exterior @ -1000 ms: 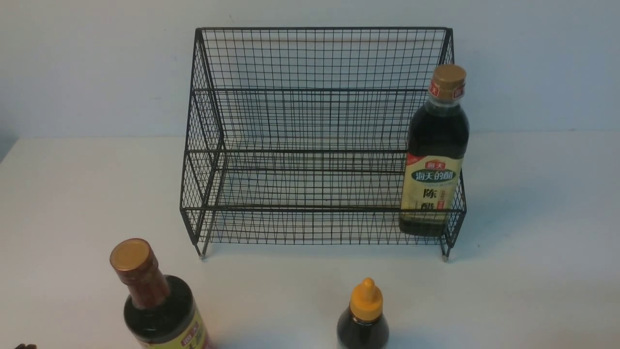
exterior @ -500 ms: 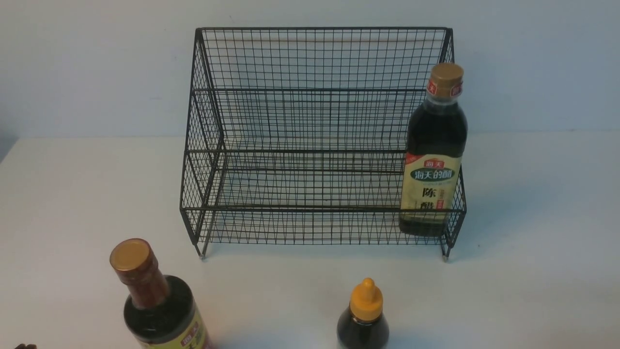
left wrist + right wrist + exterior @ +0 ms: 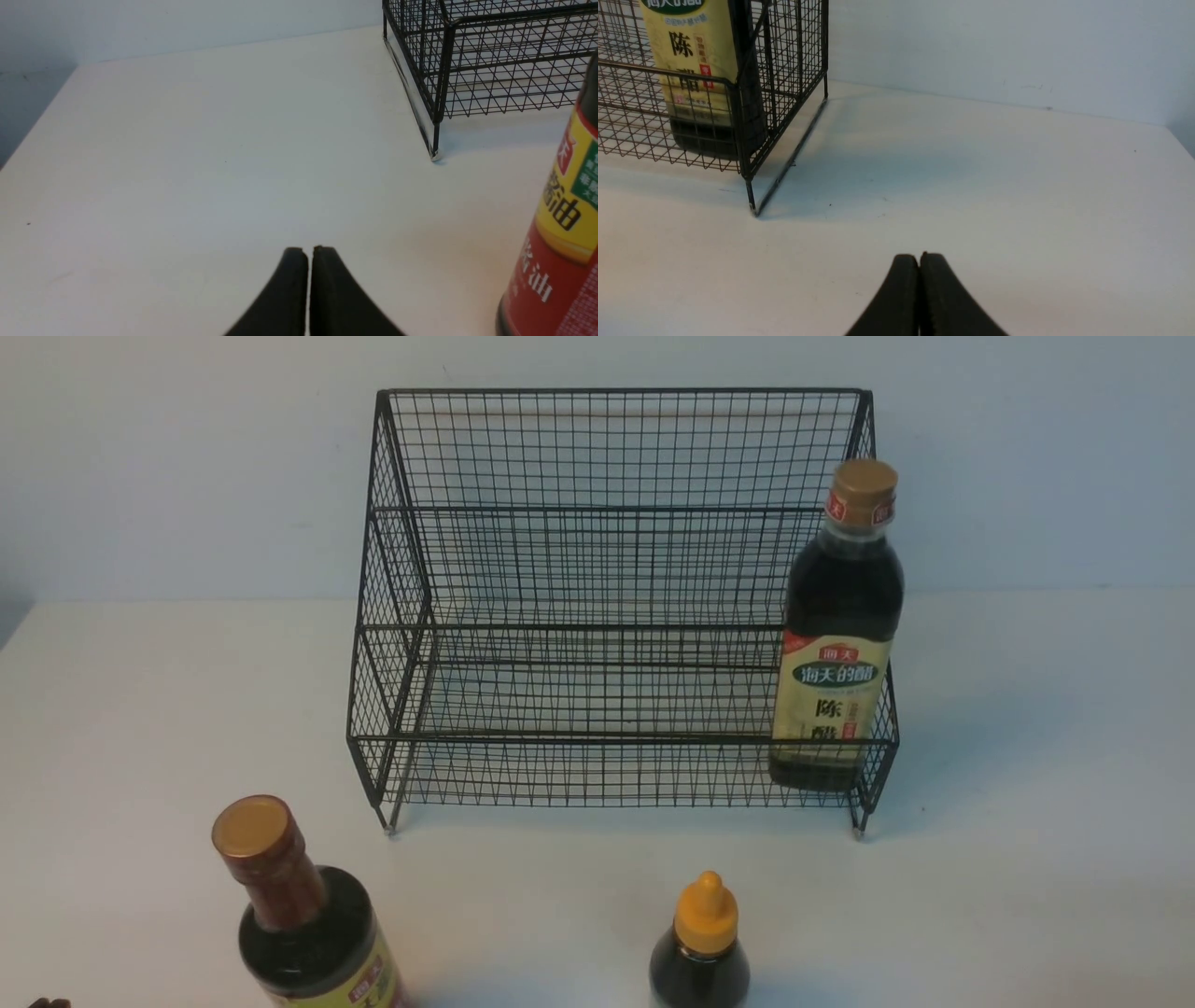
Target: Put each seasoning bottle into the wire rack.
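On the white tabletop (image 3: 1027, 896), toward the far wall, stands the large black wire-mesh rack (image 3: 597, 569) with two stepped tiers and small feet. At the right end of its lower front tier, the tall gold-capped bottle of dark liquid with a cream label and green oval (image 3: 838, 635) stands upright behind the front rail. Near the front edge on the left, well apart from the rack, stands the brown-necked gold-capped bottle with a yellow label (image 3: 299, 924). To its right, near the middle, stands the small orange-nozzled dark bottle (image 3: 700, 947). Both are outside the rack. The left gripper (image 3: 308, 261) has its black fingers pressed together on nothing, over bare table. The right gripper (image 3: 920, 268) is likewise closed and empty, near the rack's right front foot.
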